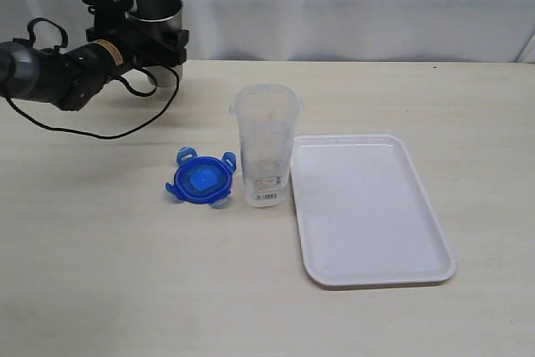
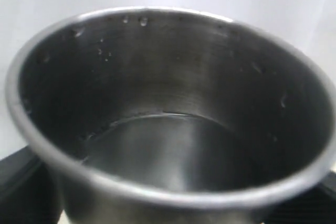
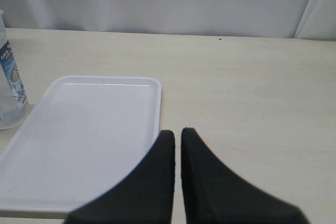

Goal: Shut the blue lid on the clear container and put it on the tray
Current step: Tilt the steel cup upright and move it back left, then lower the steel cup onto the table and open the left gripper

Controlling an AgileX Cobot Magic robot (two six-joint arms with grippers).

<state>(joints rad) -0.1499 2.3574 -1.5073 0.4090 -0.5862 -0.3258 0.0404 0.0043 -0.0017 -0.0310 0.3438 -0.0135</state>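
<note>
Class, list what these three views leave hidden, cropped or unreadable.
- Left wrist view: steel cup fills the frame, hiding whether the left end effector grips it.
- Right wrist view: clear container cut off by the edge; its label blurred.
- Exterior view: barcode label too small to read; right end effector outside the frame.

This is looking like a robotics lab: a white sheet (image 1: 351, 6) is hanging behind a pale table (image 1: 100, 290), and a cabled robot arm (image 1: 42, 73) is hovering over it.

The left arm (image 1: 46, 73) was dark grey and cylindrical, with a tan band (image 1: 106, 50) and looped black cables (image 1: 100, 135). The right gripper (image 3: 177, 132) had black, tapered fingers (image 3: 157, 182).
</note>
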